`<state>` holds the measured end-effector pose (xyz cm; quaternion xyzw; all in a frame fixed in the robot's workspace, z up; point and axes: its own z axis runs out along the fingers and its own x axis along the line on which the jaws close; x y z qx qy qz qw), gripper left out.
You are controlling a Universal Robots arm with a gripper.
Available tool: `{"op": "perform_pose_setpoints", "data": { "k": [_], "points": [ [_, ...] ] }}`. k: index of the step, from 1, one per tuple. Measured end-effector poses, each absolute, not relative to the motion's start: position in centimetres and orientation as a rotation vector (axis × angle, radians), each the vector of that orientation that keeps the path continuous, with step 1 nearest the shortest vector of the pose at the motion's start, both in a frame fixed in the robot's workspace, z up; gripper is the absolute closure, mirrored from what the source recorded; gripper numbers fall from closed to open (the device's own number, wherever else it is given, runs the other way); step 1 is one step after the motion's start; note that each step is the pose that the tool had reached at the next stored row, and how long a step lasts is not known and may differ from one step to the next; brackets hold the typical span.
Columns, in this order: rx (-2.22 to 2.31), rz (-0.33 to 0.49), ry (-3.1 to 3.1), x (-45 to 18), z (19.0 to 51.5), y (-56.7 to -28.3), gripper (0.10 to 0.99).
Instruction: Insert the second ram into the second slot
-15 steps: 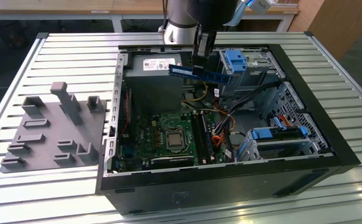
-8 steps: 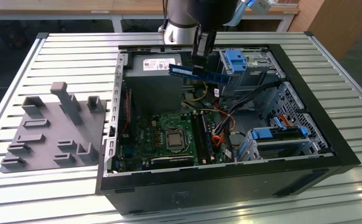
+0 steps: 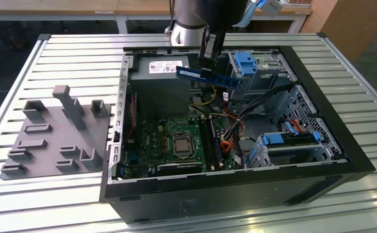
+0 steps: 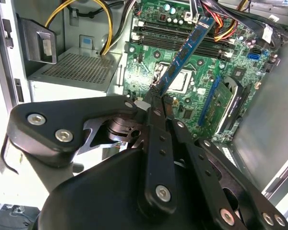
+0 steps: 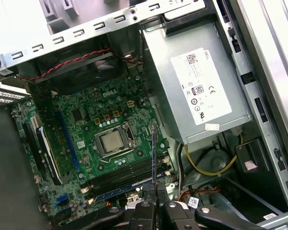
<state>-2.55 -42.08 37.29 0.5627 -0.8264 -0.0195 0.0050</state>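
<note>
Black linkage bars of the gripper [image 4: 158, 99] crowd the front of the second wrist view. Its fingers are closed tight on the second ram [image 4: 185, 52], which juts out past the fingertips as a long blue stick with its flat face showing. In the first wrist view the same stick [image 5: 154, 158] shows edge-on, a thin dark line rising from between the fingertips.

From the exterior view, the gripper [image 3: 208, 72] hangs down into the open computer case [image 3: 227, 194] and holds the ram [image 3: 226, 80] roughly level in the air, clear of everything underneath. It sits in no slot.

Under the tool lies the green motherboard [image 3: 169, 133]. Both wrist views show the processor socket [image 5: 110, 141] in the middle of the board and the long black memory slots [image 4: 173, 33] behind the stick. The first wrist view also shows the grey power supply [image 5: 192, 96], with its white label, just beside the tool, and yellow cables [image 5: 206, 167] curling below it.

The exterior view takes in more: a light-blue drive latch [image 3: 246, 62] close beside the gripper, the slatted metal table [image 3: 78, 58] under the case, and a grey holder block [image 3: 52, 141] well away from the tool.
</note>
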Motion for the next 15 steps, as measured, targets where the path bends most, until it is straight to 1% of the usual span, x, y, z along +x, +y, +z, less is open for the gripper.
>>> {"op": "perform_pose_setpoints", "data": {
  "k": [15],
  "points": [
    [1.706, -0.061, -2.626, -2.55, 37.29, -42.08, 0.957]
  ]
}}
